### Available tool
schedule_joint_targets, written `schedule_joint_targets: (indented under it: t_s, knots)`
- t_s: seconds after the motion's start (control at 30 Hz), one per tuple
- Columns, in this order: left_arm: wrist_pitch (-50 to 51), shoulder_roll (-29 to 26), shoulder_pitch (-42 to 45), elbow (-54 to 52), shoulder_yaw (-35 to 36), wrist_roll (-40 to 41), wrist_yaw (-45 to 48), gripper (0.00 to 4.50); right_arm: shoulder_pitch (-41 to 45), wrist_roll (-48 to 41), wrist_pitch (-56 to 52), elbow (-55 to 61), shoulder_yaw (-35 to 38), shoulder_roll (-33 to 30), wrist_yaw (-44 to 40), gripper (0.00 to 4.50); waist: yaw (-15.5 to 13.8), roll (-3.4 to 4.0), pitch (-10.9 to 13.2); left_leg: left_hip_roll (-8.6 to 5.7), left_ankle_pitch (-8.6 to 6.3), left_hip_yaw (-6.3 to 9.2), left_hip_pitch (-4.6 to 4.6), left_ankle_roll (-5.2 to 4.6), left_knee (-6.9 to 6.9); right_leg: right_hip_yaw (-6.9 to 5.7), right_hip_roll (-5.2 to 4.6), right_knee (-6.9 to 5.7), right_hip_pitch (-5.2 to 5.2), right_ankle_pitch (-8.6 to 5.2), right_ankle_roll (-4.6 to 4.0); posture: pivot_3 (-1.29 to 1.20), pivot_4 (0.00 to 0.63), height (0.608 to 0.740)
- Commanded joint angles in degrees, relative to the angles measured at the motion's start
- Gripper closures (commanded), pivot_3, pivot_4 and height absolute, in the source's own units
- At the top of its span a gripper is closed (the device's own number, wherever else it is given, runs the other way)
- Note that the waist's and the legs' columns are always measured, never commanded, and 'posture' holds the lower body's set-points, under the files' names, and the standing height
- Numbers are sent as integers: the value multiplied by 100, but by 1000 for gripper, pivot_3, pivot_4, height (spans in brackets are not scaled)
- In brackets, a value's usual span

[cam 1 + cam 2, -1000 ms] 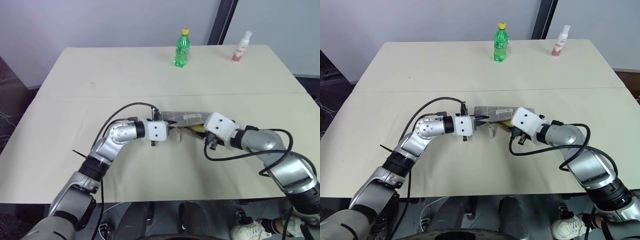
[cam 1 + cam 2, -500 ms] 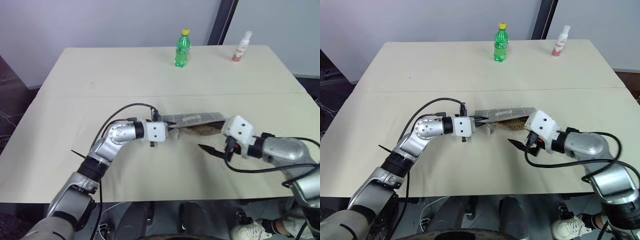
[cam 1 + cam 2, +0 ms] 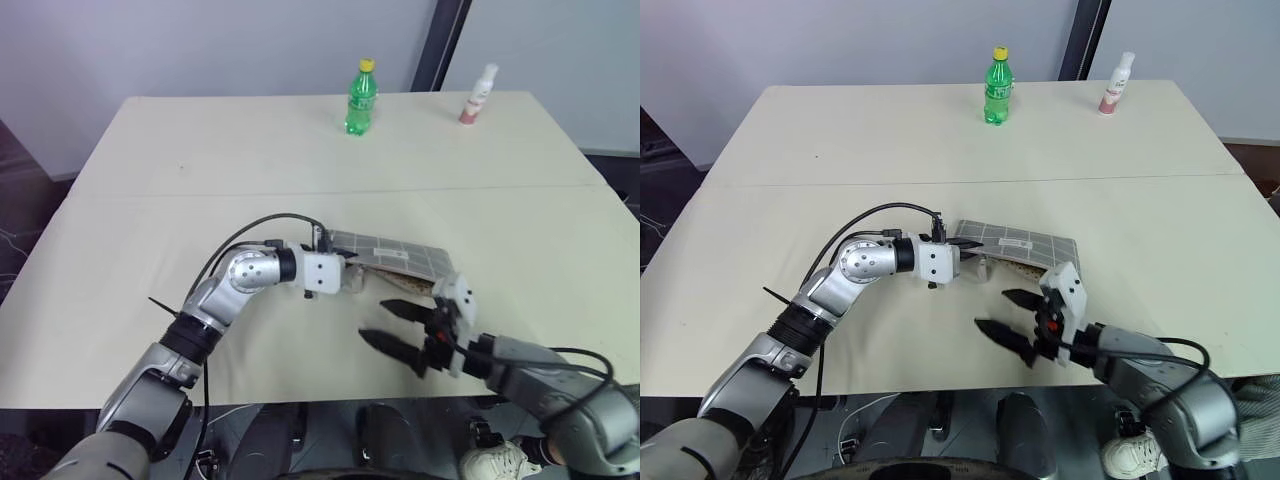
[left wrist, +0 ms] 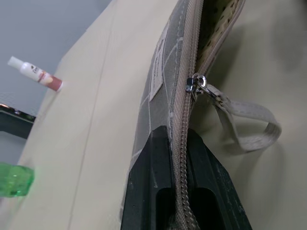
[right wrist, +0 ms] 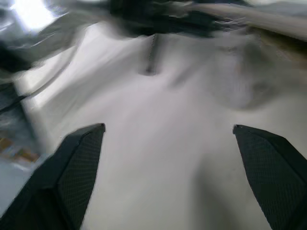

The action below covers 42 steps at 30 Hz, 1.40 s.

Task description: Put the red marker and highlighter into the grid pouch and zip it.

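We pinch the pouch [image 3: 392, 259] edge with our left gripper [image 3: 345, 266] — our right gripper [image 3: 393, 327], just beside it, gapes empty.

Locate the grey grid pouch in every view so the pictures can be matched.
Left eye view: grey fabric grid pouch, just right of centre.
Right eye view: centre.
Left wrist view: runs up the middle, pinched by the left claw.
Right wrist view: cannot tell, blurred.
Shared landmark: green plastic bottle.

left fingers [image 3: 347, 271] clamp grid pouch [image 3: 395, 258] | right fingers [image 3: 400, 351] spread, empty
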<state>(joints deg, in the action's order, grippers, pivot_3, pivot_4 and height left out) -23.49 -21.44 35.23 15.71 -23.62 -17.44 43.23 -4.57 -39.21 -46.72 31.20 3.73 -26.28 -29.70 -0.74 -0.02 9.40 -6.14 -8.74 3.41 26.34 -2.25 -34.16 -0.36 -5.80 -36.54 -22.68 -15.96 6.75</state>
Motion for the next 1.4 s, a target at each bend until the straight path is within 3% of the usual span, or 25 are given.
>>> schedule_joint_targets:
  t_s: [0.03, 0.33, 0.53, 0.57, 0.6, 0.67, 0.83, 1.1, 1.4]
  knots:
    - [-135, -2, 198, -115, 54, -63, -161, 4500, 315, 309, 190, -167, -194, 377, 514, 73, -14, 1, 0, -1, 0, 0, 0, 0, 2, 0, 0, 0, -1, 0, 0, 0, 150, 740]
    - [-84, 12, 147, -199, 19, -92, -221, 4500, 910, -139, -125, -439, 118, 1353, 1275, 73, -3, 1, 0, -3, 1, -1, 1, 1, 6, 5, 2, -47, -29, 11, 19, 0, 150, 740]
    - [-97, 11, 137, -171, -1, -114, -252, 4500, 1180, -113, -160, -632, -94, 1379, 1144, 73, 6, 1, 0, -1, 3, 0, 1, 4, 7, 9, 11, -58, -40, 10, 18, 0, 150, 740]
    - [-95, 10, 137, -171, -1, -116, -257, 4500, 1194, -39, -151, -671, -168, 1344, 1119, 622, 6, 1, 0, -1, 3, 0, 1, 4, 8, 10, 12, -59, -41, 10, 18, 0, 150, 740]
    - [-86, 14, 142, -166, 1, -118, -262, 4500, 1208, -20, -143, -708, -189, 1353, 1126, 880, 3, 1, 0, -1, 3, 0, 1, 4, 8, 10, 12, -60, -43, 11, 19, 0, 150, 740]
    - [-75, 18, 147, -161, 3, -121, -271, 4500, 1249, 8, -90, -775, -179, 1401, 1198, 2038, 1, 1, 0, -1, 4, 0, 2, 4, 8, 10, 12, -61, -43, 11, 19, 0, 150, 740]
    - [-82, 6, 123, -160, 11, -134, -282, 4500, 1246, -169, -143, -757, -42, 1455, 1227, 4454, 3, 1, 0, -1, 4, 0, 2, 4, 8, 11, 13, -61, -43, 11, 18, 0, 150, 740]
    - [-93, -65, 71, -93, 84, -141, -339, 4500, 940, -300, -220, -556, 319, 952, 1078, 4454, -4, 1, 0, -1, 3, 0, 2, 4, 8, 11, 12, -61, -43, 11, 18, 0, 150, 740]
    - [-299, -387, 133, 317, 223, -151, -527, 4500, -133, -517, -180, -566, 1796, -766, 160, 4454, -4, 3, 0, 0, 4, -2, 2, 4, 6, 11, 8, -59, -39, 8, 13, 0, 150, 740]
